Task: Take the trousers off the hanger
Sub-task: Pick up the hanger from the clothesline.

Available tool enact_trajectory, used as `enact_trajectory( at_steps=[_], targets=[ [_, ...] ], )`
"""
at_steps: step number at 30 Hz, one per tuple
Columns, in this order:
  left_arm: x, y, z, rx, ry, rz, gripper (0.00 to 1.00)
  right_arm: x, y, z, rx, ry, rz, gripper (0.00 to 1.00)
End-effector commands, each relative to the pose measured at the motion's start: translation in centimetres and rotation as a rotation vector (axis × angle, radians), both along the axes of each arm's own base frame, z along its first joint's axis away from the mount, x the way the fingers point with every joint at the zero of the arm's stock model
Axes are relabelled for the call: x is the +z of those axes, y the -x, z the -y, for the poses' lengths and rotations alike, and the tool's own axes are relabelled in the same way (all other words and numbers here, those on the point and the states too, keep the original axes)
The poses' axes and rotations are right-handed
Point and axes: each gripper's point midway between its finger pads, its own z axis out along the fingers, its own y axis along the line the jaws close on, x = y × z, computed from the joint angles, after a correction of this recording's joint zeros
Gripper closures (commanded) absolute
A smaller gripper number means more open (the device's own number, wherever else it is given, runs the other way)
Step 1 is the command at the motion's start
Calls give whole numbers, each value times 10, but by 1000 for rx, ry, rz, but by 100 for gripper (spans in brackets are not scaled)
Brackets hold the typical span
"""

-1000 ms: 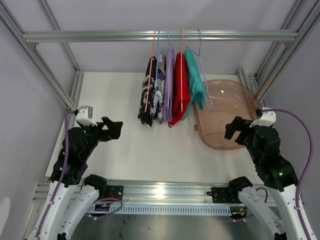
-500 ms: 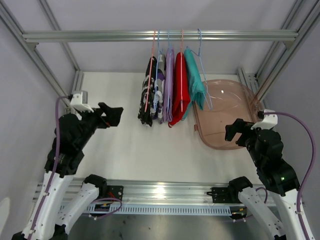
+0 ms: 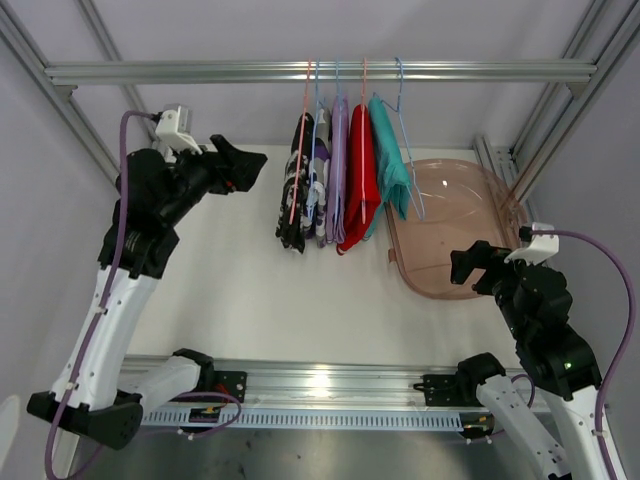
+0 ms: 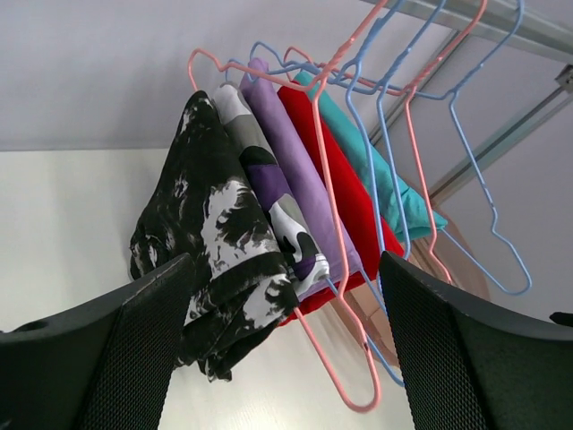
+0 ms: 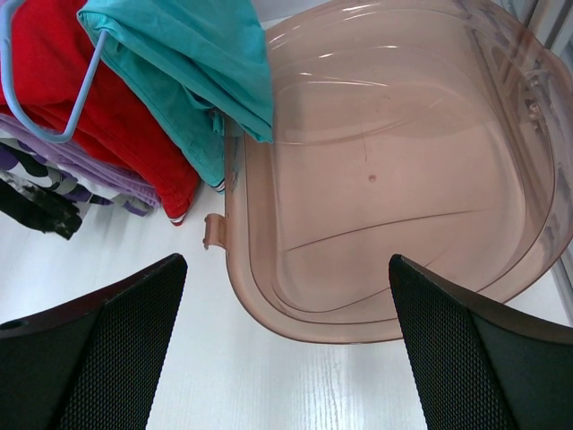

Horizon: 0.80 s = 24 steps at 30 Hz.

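Note:
Several trousers hang folded over wire hangers on the top rail [image 3: 200, 72]. From left to right they are black speckled [image 3: 293, 205], purple-and-white patterned [image 3: 318, 185], lilac [image 3: 338, 160], red [image 3: 362, 185] and teal [image 3: 390, 165]. My left gripper [image 3: 243, 166] is raised, open and empty, just left of the black pair. Its wrist view looks across at the black trousers [image 4: 215, 260] and a pink hanger [image 4: 333, 224] between the open fingers [image 4: 152, 322]. My right gripper [image 3: 470, 262] is well above the table, open and empty, over the near rim of the tub.
A translucent pink tub [image 3: 470, 180] lies on the white table to the right of the clothes, under the teal pair; its rim [image 5: 358, 330] lies below my right fingers. The teal pair's blue hanger [image 3: 410, 160] hangs rightmost. Aluminium frame posts stand at both sides.
My left arm has lifted higher and swung forward and right, up to the level of the hanging trousers. The right arm has barely shifted. Both grippers stayed open.

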Motion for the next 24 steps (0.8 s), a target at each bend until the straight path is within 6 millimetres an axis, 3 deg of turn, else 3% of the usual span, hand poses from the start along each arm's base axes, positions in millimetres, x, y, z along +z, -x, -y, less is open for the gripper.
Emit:
enact_trajectory(
  at_steps=[1,5,18,24],
  targets=[
    [25,0,12,-49,23,51,13,9,1,-3,23,-4,42,1],
    [27,-12,21,-48,-7,54,13,10,1,-2,20,-7,50,1],
    [-7,-50,37,-1,-110,-21,15,13,8,1,12,-24,98,1],
    [-12,-58,46,-11,-129,-33,16,13,8,0,18,-23,98,1]
  ],
)
